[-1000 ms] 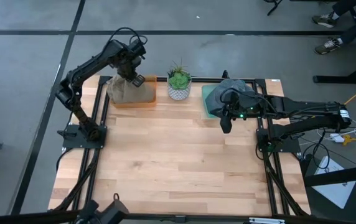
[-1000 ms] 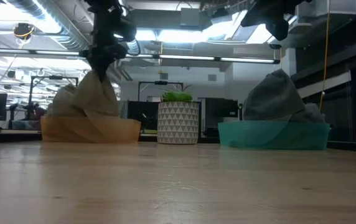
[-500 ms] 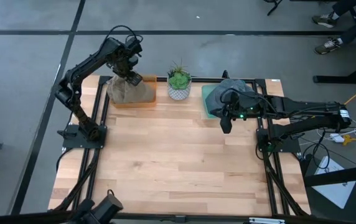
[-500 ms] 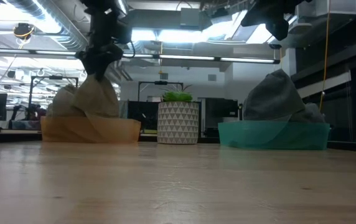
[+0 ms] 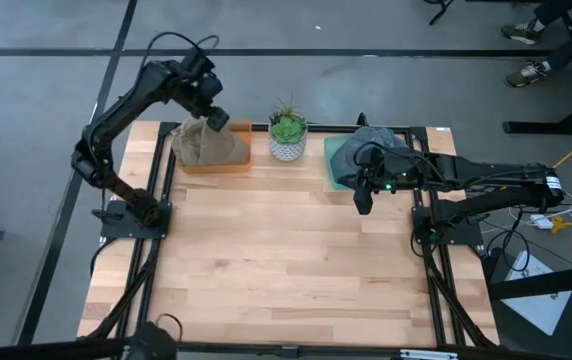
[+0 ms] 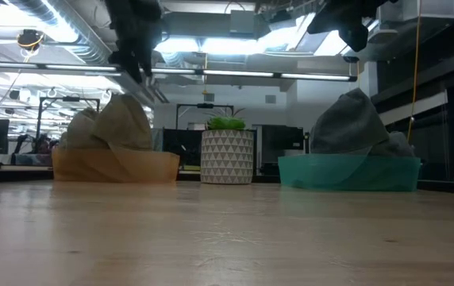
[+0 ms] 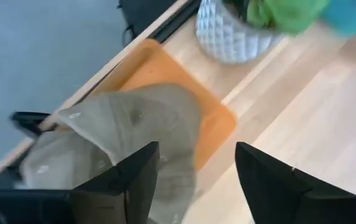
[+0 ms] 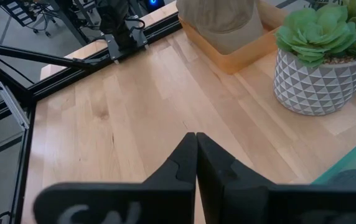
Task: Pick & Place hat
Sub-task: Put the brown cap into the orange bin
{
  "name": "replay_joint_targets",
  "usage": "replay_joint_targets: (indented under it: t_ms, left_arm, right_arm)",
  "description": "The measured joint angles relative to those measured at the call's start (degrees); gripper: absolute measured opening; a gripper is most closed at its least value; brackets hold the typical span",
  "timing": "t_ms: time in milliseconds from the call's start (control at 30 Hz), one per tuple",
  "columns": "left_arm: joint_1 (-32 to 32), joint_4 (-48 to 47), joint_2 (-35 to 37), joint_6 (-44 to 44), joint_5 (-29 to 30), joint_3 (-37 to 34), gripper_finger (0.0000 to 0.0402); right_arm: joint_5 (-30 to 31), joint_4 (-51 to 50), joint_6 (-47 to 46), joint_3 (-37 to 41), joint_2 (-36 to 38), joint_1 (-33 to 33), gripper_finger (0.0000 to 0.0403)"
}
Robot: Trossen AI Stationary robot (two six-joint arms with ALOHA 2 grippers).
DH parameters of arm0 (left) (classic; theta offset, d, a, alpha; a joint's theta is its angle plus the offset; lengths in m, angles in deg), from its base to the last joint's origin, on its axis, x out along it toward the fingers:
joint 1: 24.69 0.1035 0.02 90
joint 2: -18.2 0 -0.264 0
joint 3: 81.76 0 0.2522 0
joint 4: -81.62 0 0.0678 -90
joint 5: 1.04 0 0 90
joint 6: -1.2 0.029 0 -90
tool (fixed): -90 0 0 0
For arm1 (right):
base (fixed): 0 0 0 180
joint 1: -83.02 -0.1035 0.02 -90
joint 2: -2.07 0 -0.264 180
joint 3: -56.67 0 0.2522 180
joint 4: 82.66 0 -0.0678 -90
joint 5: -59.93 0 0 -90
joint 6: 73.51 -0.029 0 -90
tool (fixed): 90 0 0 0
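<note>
A tan hat (image 5: 209,146) sits crown up in the orange tray (image 5: 236,160) at the table's far left; the left wrist view shows this hat (image 7: 134,130) just below my fingers. My left gripper (image 7: 196,180) hangs open a little above the hat, touching nothing, and shows in the high view (image 5: 215,118) and the low view (image 6: 138,73). A grey hat (image 5: 374,142) rests in the teal tray (image 5: 334,165) at the far right. My right gripper (image 5: 363,198) is shut and raised beside the teal tray's near edge, holding nothing (image 8: 195,165).
A potted green plant (image 5: 287,134) in a white patterned pot stands between the two trays at the far edge. Bare wooden tabletop (image 5: 286,260) fills the middle and near part. Black frame rails (image 5: 162,190) run along the table's sides.
My left gripper has opened and let go of the tan hat's crown. It has then risen and tipped, drawing slightly toward the far left corner. The hat stays in the orange tray.
</note>
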Motion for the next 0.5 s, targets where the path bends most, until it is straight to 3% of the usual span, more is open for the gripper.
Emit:
replay_joint_targets:
  t_ms: [133,300,367,500]
  left_arm:
    - [-3.3,-0.5,-1.2,3.1,7.9,-0.8,0.0166]
    - [-4.2,1.3,-2.9,2.5,9.0,-5.7,0.0062]
    - [-4.0,1.9,-3.3,0.8,12.1,-8.1,0.0020]
    - [-3.1,1.0,-3.1,-2.2,23.5,-11.6,0.0009]
  right_arm:
    - [0.0,0.0,0.0,0.0,0.0,0.0,0.0004]
    - [0.5,0.0,0.0,0.0,0.0,0.0,0.0004]
    - [0.6,0.0,0.0,0.0,0.0,0.0,0.0004]
    - [0.6,0.0,-0.3,0.0,0.0,0.0,0.0004]
